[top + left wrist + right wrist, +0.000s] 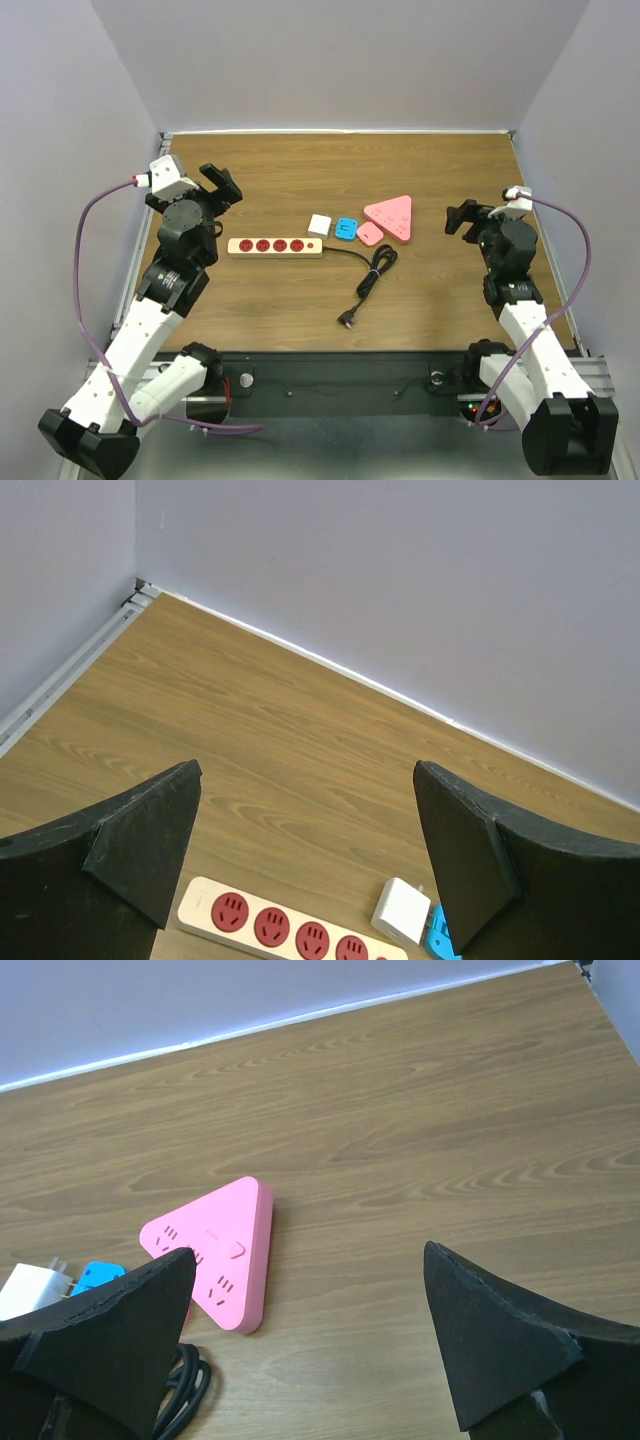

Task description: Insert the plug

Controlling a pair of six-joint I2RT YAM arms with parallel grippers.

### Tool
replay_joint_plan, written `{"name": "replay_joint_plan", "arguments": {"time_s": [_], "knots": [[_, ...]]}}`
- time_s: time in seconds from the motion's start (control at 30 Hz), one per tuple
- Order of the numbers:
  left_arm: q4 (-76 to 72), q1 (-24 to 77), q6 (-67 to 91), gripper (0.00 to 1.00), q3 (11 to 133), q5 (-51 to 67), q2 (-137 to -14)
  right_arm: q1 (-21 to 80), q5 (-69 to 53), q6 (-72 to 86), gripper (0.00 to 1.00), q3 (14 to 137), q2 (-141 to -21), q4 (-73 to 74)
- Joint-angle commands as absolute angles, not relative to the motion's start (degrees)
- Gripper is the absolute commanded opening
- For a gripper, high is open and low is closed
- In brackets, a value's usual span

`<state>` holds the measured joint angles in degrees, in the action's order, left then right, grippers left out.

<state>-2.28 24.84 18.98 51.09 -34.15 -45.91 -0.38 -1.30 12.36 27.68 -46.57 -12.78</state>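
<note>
hanging spread wide over the tabletop (300, 170) and gripping nothing: left fingers (222, 186) and right fingers (462, 217), well apart from each other.

lying between the two sets of fingers, closer to the left ones: a cream strip (275, 246) with red sockets, flat on the wood. showing in the left wrist view between the spread left fingers, nearer the one at that view's left.

trailing from the strip's end toward the right fingers: a black cord (375, 272), bunched in a loose coil.

resting at the cord's free end, nearer the arm bases than either set of fingers and well apart from both: the plug (347, 320), touching no socket.

sitting in a row past the strip toward the right fingers: a white adapter (319, 224), a blue adapter (345, 228), a small pink piece (371, 234) and a pink triangle (390, 216).

showing in the right wrist view: the pink triangle near the finger at that view's left, with the blue adapter and white adapter just beside that finger's edge.
</note>
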Motion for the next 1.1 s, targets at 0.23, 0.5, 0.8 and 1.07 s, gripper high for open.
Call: {"name": "replay_joint_plan", "arguments": {"time_s": [0.23,0.5,0.8,1.07], "knots": [[-6.2,25.4,18.4,0.97,48.8,-34.1,-47.7,-0.3,-9.2,9.1,1.00,32.3,-53.8,-11.4],[-12.1,34.4,16.4,0.94,49.9,-27.2,-59.7,-0.2,-8.4,10.1,1.00,33.1,-56.2,-10.9],[-15.0,44.8,13.3,0.93,61.3,-17.0,-84.6,-0.2,-6.4,11.5,1.00,33.6,-56.1,-9.3],[-9.2,44.8,11.9,0.87,74.4,-8.3,-101.6,-0.2,-6.9,12.4,1.00,33.2,-55.6,-9.2]]}}
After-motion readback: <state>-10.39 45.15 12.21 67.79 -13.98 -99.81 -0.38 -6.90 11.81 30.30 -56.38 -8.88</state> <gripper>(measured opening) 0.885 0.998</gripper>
